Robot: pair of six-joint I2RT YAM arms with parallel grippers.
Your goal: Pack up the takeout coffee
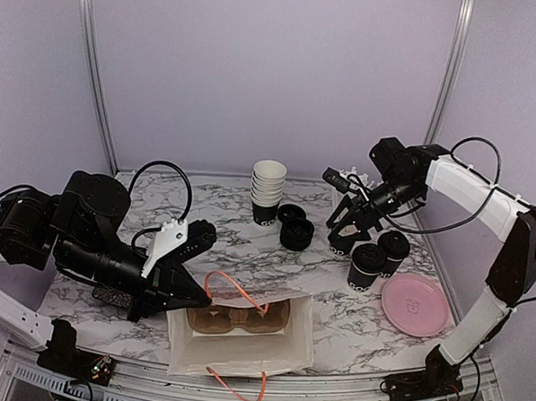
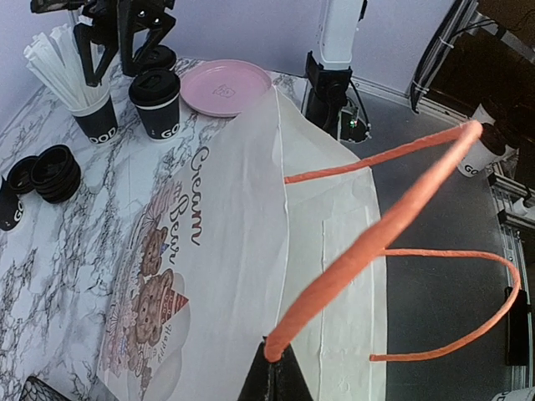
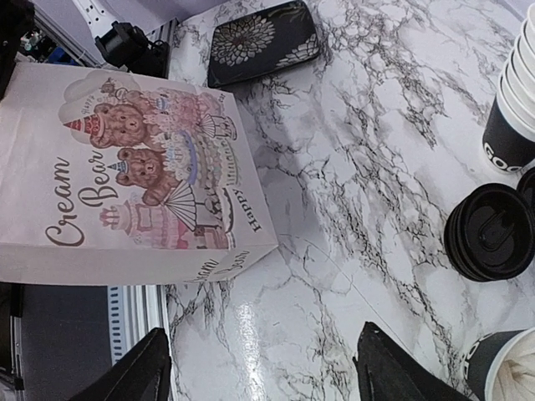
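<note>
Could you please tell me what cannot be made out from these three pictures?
Inside the paper bag: both wrist views, shut off by its walls.
Straw cup: top view, mostly covered by the right gripper.
Dark patterned tray: top view, mostly beneath the left arm.
Takeout coffee lettering: left wrist view, wraps round out of sight.
Left gripper: left wrist view, cut by the bottom edge; jaws shut on the orange handle.

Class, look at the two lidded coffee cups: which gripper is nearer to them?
Right. The right gripper hovers open close beside the lidded coffee cups, by the straw cup. The left gripper is far off, shut on the bag's orange handle.
</note>
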